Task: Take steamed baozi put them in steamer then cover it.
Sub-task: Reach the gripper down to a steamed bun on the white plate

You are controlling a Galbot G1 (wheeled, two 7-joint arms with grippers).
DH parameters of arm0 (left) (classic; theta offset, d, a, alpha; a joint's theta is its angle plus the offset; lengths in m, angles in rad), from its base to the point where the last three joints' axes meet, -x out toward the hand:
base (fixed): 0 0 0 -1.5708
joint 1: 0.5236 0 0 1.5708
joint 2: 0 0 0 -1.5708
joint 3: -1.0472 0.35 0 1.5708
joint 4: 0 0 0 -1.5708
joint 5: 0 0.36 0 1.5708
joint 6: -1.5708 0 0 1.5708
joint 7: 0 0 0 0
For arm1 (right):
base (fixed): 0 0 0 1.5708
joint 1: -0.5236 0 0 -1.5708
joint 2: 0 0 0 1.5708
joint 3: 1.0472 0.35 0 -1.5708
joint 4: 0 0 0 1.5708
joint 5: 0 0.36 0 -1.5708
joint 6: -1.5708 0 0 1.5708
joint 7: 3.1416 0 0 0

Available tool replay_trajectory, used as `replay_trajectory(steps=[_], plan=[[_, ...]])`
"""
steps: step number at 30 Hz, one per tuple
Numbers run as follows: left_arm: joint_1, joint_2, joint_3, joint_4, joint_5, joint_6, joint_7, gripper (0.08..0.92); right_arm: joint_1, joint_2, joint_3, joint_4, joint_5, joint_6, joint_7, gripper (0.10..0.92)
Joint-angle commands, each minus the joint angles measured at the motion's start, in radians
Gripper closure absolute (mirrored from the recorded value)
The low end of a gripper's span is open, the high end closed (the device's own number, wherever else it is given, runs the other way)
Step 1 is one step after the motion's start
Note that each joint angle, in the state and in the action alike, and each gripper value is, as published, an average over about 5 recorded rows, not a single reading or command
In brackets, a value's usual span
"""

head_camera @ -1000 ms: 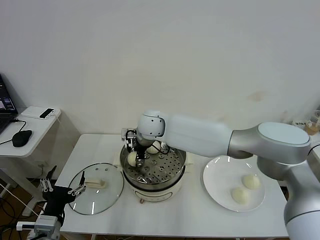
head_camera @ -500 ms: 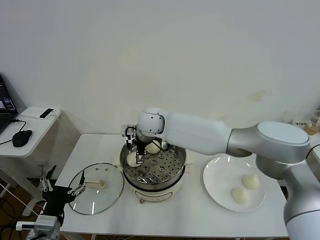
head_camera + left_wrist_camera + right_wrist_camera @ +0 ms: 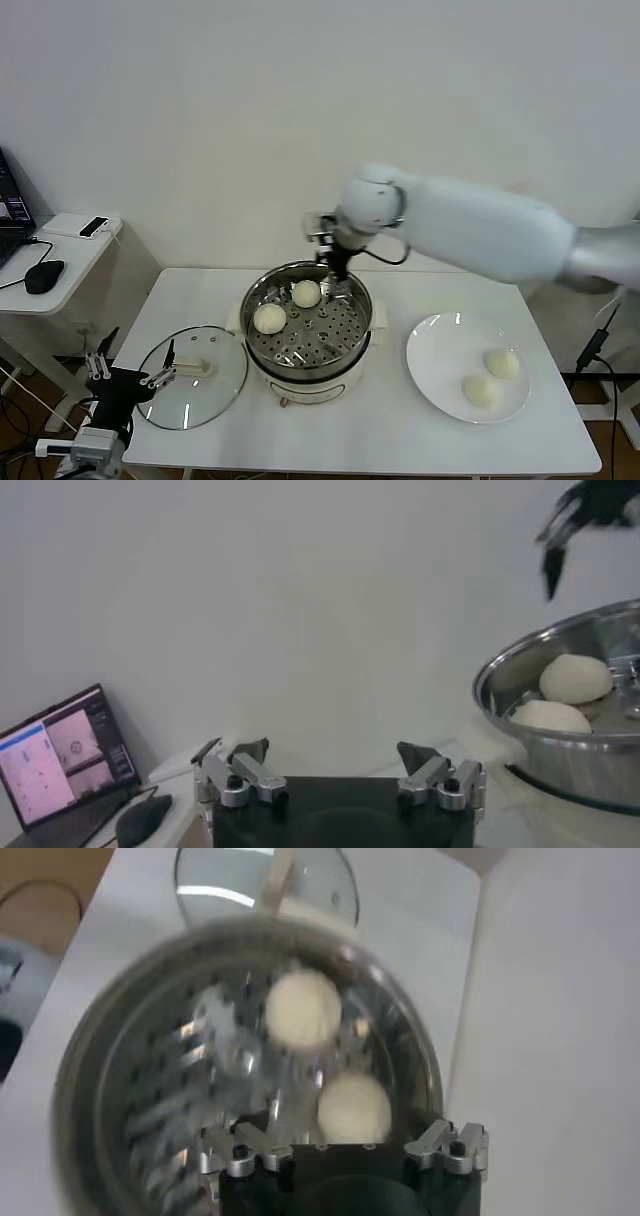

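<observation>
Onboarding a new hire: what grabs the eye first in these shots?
The shiny steamer mid-table, two baozi on its perforated tray, with the open right gripper above its far rim. To the right, a white plate holds two more; the glass cover lies left of the steamer, near the parked left gripper.

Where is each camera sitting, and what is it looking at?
Head view: up on the robot's head, looking down at the table; the right gripper hangs open above the steamer.
Left wrist view: on the left arm, low beside the table, facing the wall; the open left gripper shows.
Right wrist view: on the right arm, looking straight down into the steamer, fingers showing.
Shared: all three see the two baozi in the steamer.
</observation>
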Motion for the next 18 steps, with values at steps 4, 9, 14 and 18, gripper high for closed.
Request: replay_trajectory(steps=[4, 9, 14, 18], plan=[[-0.005, 0.014, 0.004, 0.016, -0.004, 0.000, 0.000, 0.177, -0.039, -0.560, 0.032, 0.269, -0.242, 0.180, -0.146, 0.203], [-0.003, 0.015, 0.003, 0.024, -0.004, -0.001, 0.000, 0.177, -0.244, -0.685, 0.176, 0.322, -0.338, 0.215, -0.144, 0.203], [-0.006, 0.014, 0.010, 0.033, -0.001, -0.001, 0.000, 0.177, -0.593, -0.791, 0.416, 0.348, -0.414, 0.239, -0.123, 0.203], [-0.007, 0.015, 0.020, 0.042, 0.004, -0.001, 0.000, 0.177, -0.832, -0.828, 0.597, 0.345, -0.469, 0.256, -0.107, 0.203]])
